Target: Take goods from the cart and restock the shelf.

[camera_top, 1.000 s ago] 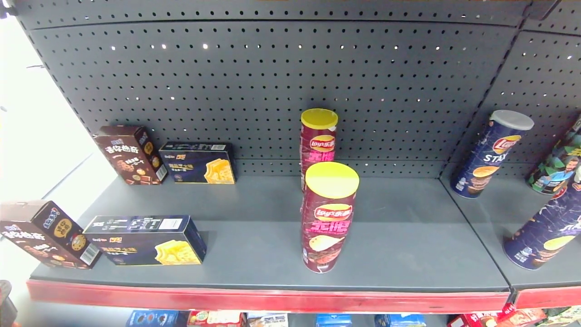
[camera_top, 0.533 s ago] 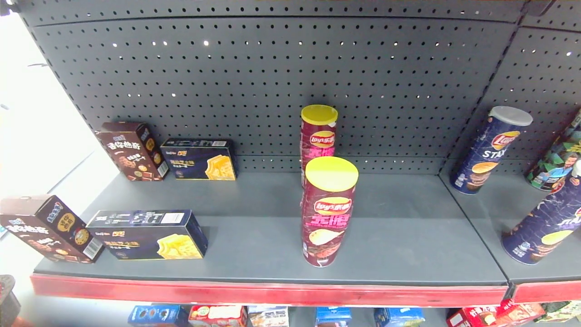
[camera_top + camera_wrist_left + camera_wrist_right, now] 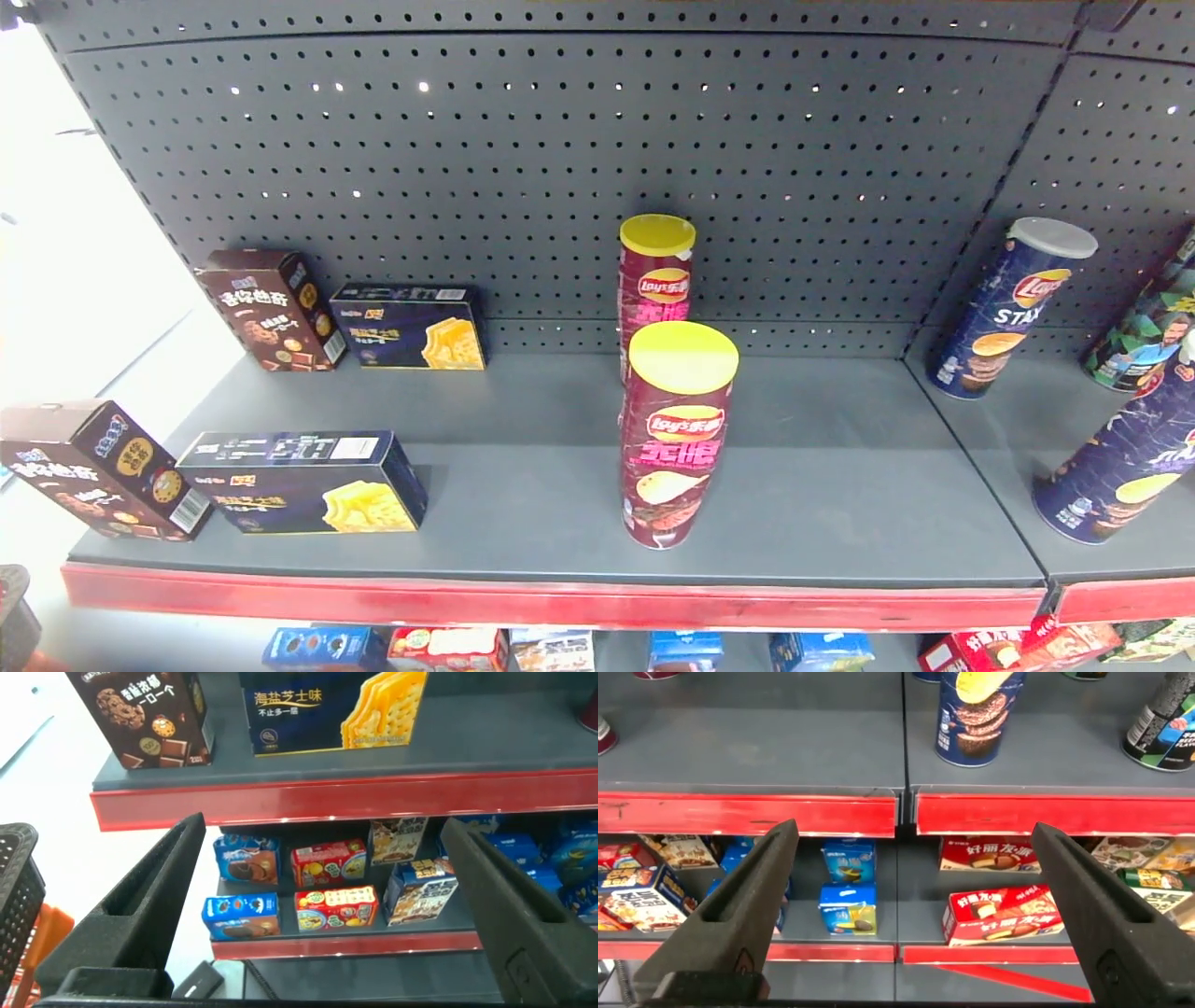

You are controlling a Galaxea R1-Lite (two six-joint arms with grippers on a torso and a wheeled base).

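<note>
Left wrist view: shelf [image 3: 374, 793] beyond left gripper [image 3: 322, 829] (jaws wide apart)

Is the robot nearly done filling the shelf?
Not nearly. Done: two red chip cans and four snack boxes stand on the shelf. In hand: nothing; the left gripper and right gripper are both open and empty, down by the lower shelves. Left: the shelf has wide bare patches beside the cans, so more goods probably need fetching.
</note>
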